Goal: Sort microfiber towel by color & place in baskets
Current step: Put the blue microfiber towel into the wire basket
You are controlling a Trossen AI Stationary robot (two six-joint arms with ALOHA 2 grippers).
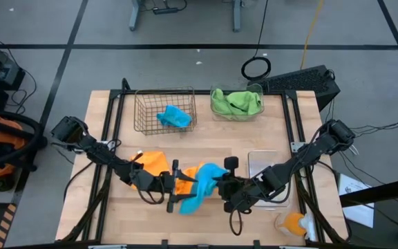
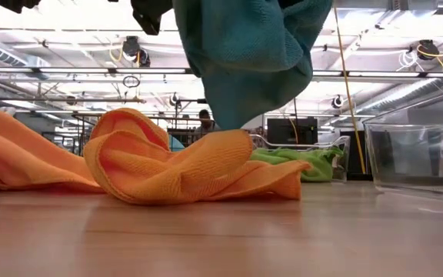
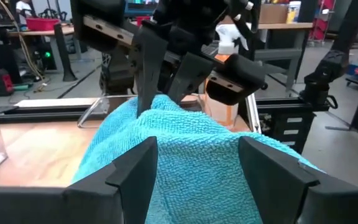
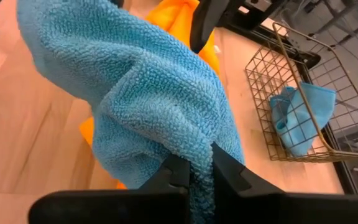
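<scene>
I am pinching the blue towel (image 1: pixel 200 185) in my right gripper (image 1: pixel 221 185), lifting it above the orange towel (image 1: pixel 156 164) on the surface (image 1: pixel 206 145). My left gripper (image 1: pixel 177 188) is spread wide around its hanging side. Another blue towel (image 1: pixel 174 116) is lying in the wire basket (image 1: pixel 144 117).

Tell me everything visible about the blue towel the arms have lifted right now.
The blue microfiber towel looks soft and nubbly, bunched into folds. It hangs in the air at the table's front middle, above the orange microfiber towel, its lowest tip about touching that towel. The right claw is shut on a fold of it. The left claw is open, its fingers either side of the cloth.
</scene>
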